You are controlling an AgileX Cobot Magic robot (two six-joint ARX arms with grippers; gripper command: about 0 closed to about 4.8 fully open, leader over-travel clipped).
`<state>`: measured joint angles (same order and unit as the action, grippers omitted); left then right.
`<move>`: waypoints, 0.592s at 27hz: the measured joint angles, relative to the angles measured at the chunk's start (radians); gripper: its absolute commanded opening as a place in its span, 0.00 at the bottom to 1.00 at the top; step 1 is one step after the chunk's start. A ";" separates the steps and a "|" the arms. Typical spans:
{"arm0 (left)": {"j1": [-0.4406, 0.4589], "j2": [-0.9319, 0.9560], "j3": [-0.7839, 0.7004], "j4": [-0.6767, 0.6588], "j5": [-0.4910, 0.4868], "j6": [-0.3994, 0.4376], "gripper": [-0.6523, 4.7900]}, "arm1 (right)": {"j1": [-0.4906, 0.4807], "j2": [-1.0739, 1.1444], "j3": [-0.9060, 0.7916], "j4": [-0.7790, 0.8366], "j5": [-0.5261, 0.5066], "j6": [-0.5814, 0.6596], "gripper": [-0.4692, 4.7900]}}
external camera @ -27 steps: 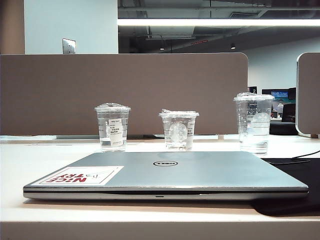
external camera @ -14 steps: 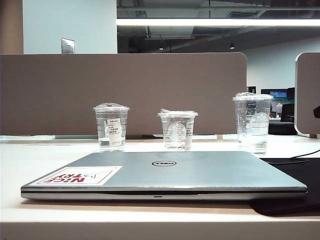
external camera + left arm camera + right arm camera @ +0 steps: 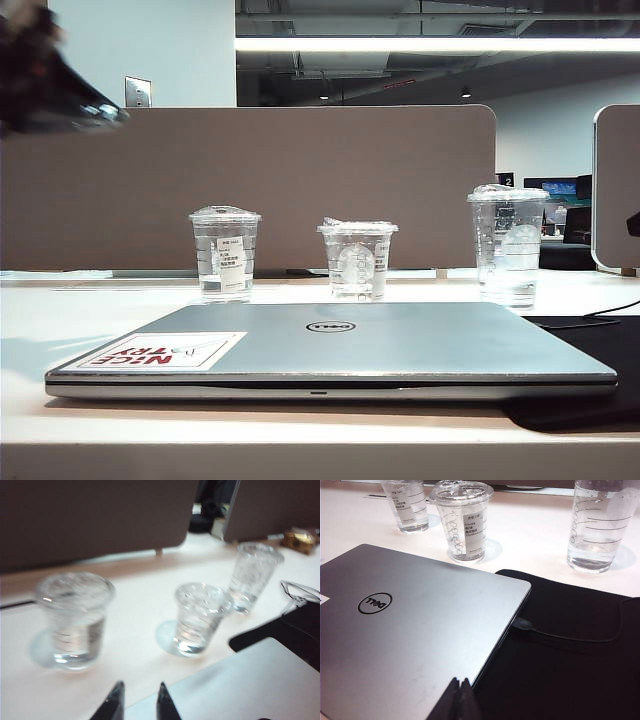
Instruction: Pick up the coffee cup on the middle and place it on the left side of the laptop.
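The coffee cup (image 3: 357, 260), short and clear with a flat lid, stands in the middle of the row of cups behind the laptop (image 3: 330, 345). It also shows in the left wrist view (image 3: 200, 617) and the right wrist view (image 3: 462, 522). The silver laptop (image 3: 410, 630) lies closed with a red-and-white sticker at its front left corner. My left gripper (image 3: 140, 687) hovers near the laptop's (image 3: 240, 685) far left corner, short of the cups, slightly open and empty. The left arm (image 3: 45, 75) is a dark blur high at the upper left. My right gripper (image 3: 459, 681) is shut and empty above the laptop's right edge.
A narrower cup with a white label (image 3: 225, 255) stands left of the coffee cup, and a tall cup (image 3: 507, 245) stands to its right. A black mat (image 3: 580, 670) with a cable (image 3: 570, 637) lies right of the laptop. A brown partition (image 3: 250, 180) backs the desk.
The left arm has swung into the exterior view at the upper left as a dark blur. The cups and the laptop have stayed where they were.
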<state>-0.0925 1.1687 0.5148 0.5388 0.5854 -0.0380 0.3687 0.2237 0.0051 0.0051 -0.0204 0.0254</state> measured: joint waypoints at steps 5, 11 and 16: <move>-0.080 0.326 0.171 0.008 0.056 0.000 0.51 | 0.000 0.000 0.000 -0.002 0.001 0.000 0.08; -0.171 0.547 0.290 0.093 0.112 0.021 0.79 | 0.000 -0.005 0.000 -0.003 0.001 0.000 0.08; -0.234 0.674 0.382 0.100 0.103 0.085 1.00 | 0.000 -0.006 0.000 -0.003 0.001 0.000 0.08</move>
<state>-0.3264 1.8423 0.8967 0.6388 0.6888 0.0475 0.3687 0.2180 0.0051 0.0017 -0.0196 0.0257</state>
